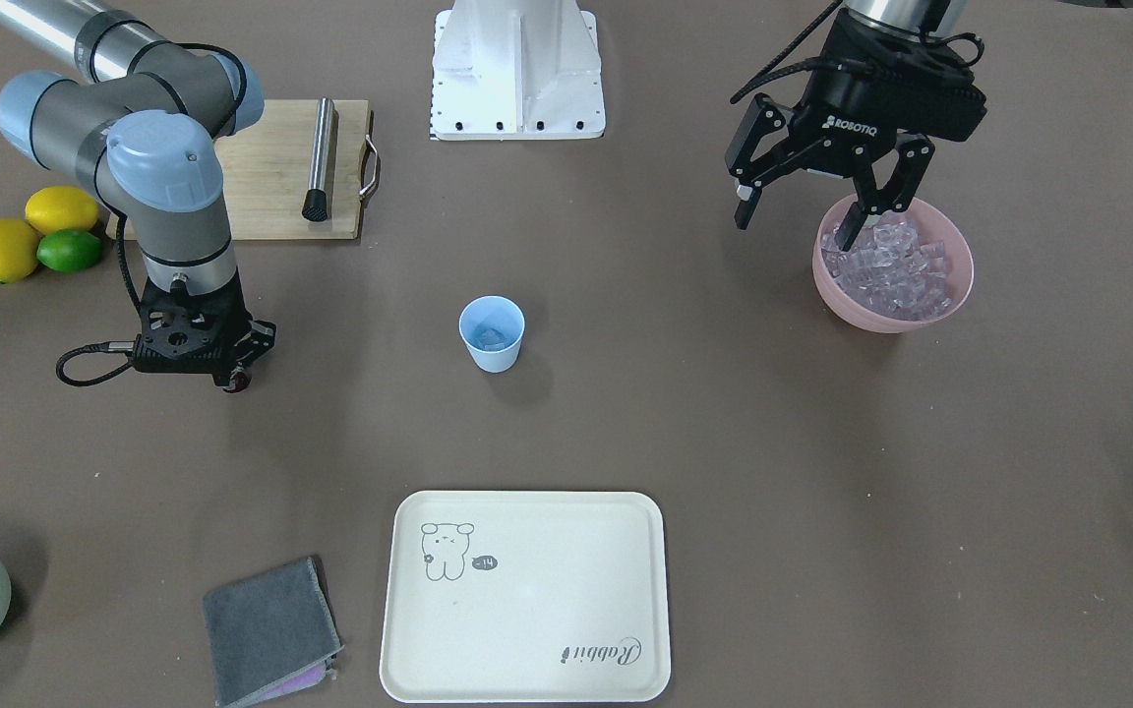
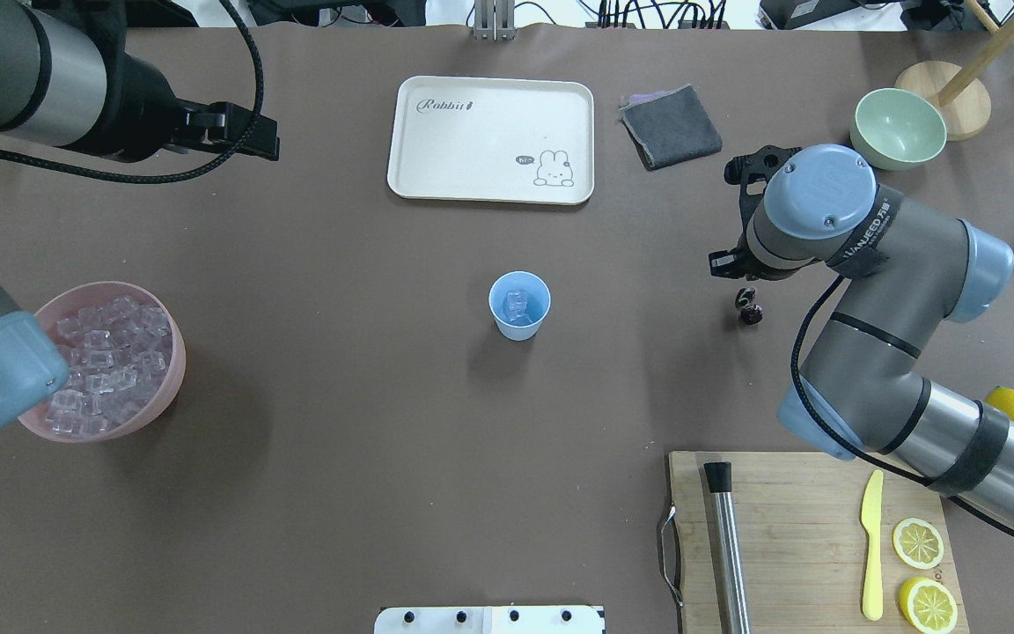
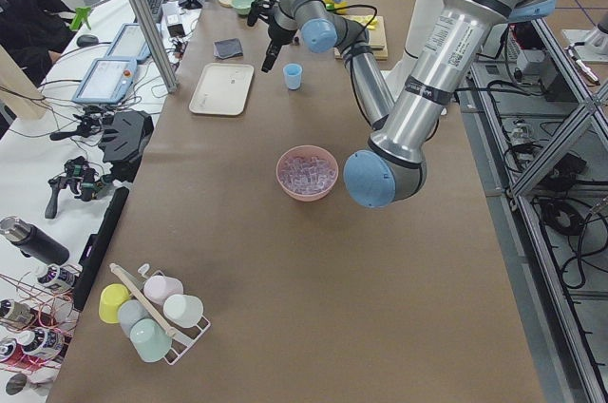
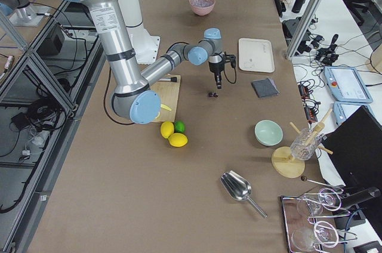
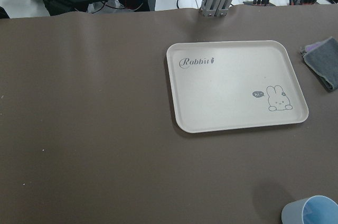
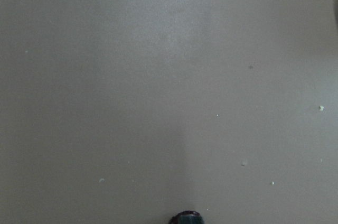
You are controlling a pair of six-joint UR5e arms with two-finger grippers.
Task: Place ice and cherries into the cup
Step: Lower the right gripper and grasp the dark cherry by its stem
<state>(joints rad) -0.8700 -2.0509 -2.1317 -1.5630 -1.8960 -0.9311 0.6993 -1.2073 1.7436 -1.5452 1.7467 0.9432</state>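
Cherries [image 2: 749,308] — just beside right gripper [image 4: 216,85].

wide gap between cup [image 2: 518,329] and tray [image 2: 472,150]

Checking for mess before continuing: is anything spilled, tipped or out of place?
Nothing is spilled or tipped. The cup stands upright with ice in it. The cherries lie loose on the bare table, apart from the cup.
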